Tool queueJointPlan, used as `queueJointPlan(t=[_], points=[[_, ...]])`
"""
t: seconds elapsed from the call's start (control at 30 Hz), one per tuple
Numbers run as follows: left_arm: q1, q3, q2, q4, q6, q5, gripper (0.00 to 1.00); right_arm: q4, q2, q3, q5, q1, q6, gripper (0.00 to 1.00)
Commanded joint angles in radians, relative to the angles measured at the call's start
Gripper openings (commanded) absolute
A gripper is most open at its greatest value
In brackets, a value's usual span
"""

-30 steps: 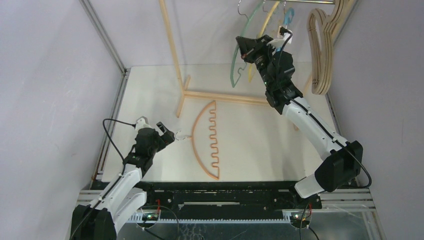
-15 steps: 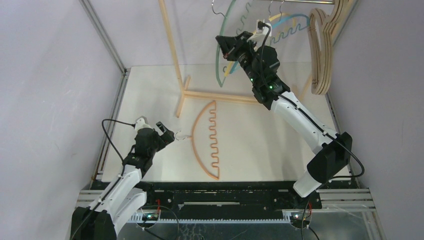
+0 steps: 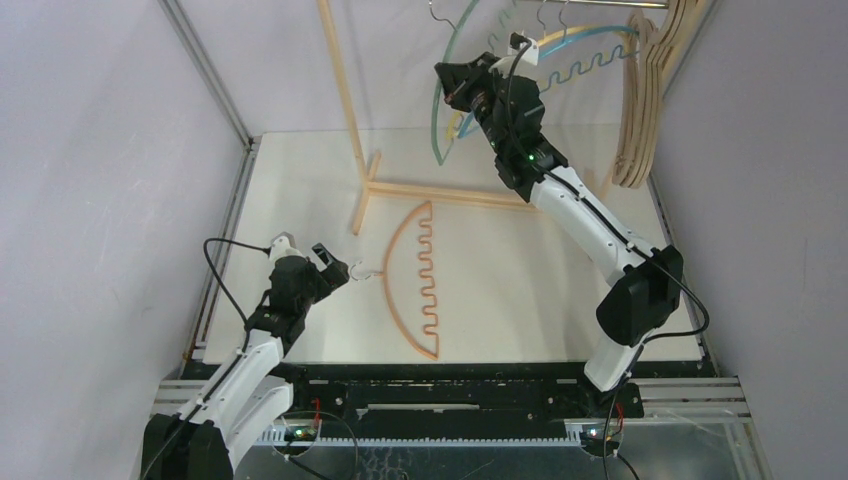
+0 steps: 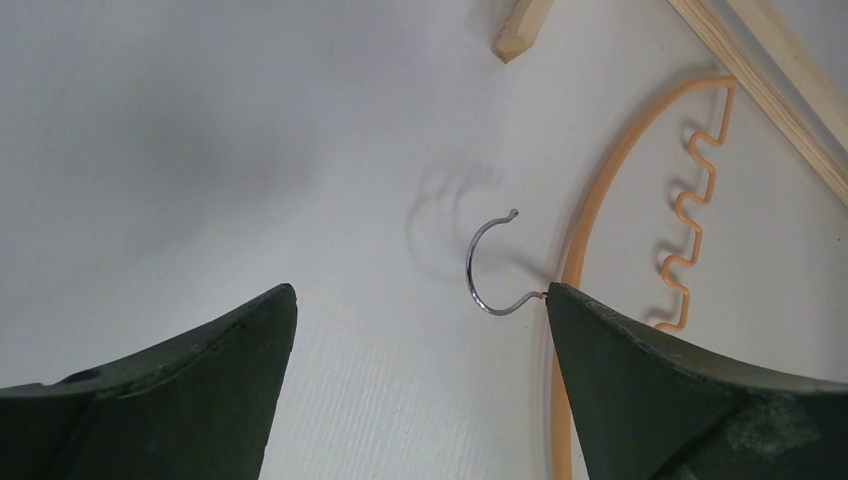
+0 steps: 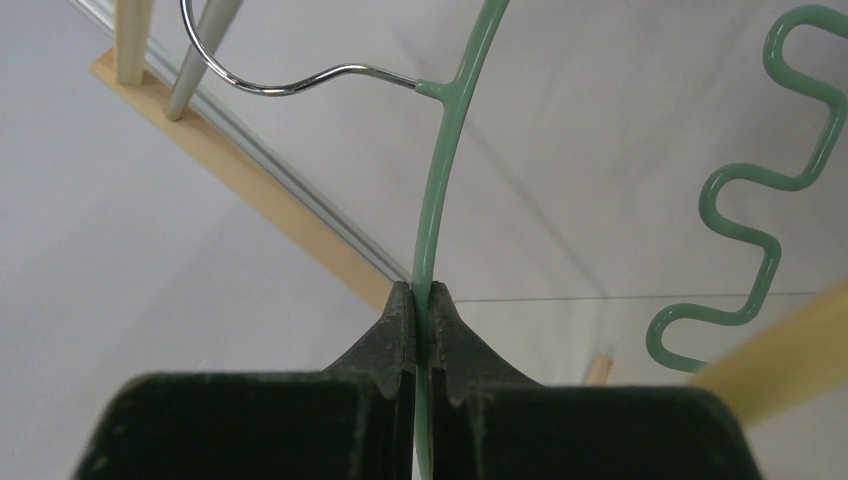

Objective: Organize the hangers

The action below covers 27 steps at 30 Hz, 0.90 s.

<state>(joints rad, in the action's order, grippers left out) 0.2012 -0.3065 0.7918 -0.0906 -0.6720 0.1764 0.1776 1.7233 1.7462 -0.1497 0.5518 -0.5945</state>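
My right gripper [image 3: 450,88] is raised by the rack's top bar, shut on the thin arc of the green hanger [image 3: 436,130]. In the right wrist view the pads [image 5: 400,320] of that gripper [image 5: 422,300] pinch the green hanger [image 5: 445,180] below its metal hook [image 5: 270,85], which curls beside the metal bar [image 5: 205,45]. An orange hanger [image 3: 400,290] lies flat on the table. My left gripper [image 3: 342,262] hovers open over its hook [image 4: 485,270], the orange arc [image 4: 590,220] by the right fingertip. Yellow [image 3: 556,37] and teal [image 3: 585,68] hangers hang on the bar, wooden hangers [image 3: 640,110] further right.
The wooden A-frame rack stands at the back, its left post [image 3: 348,110] and floor rail [image 3: 450,193] just beyond the orange hanger. Metal frame posts [image 3: 205,70] and purple walls close in both sides. A yellow hanger's edge [image 5: 790,350] crosses the right wrist view.
My right arm has swung the green hanger left along the bar. The yellow and teal hangers have turned and the wooden ones have swayed. The left arm has stayed put.
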Motion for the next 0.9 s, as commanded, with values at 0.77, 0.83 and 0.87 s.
queueJointPlan(t=[0.77,0.83,0.87], points=[[-0.007,-0.02,0.024,0.035,0.026,-0.005,1.0,0.042,-0.064,-0.067,-0.133,-0.109,-0.139,0.0],[-0.007,-0.022,0.026,0.035,0.025,-0.006,1.0,0.039,-0.077,-0.087,-0.133,-0.115,-0.141,0.0],[-0.007,-0.021,0.023,0.034,0.026,-0.006,0.99,0.039,-0.085,-0.1,-0.131,-0.12,-0.144,0.0]])
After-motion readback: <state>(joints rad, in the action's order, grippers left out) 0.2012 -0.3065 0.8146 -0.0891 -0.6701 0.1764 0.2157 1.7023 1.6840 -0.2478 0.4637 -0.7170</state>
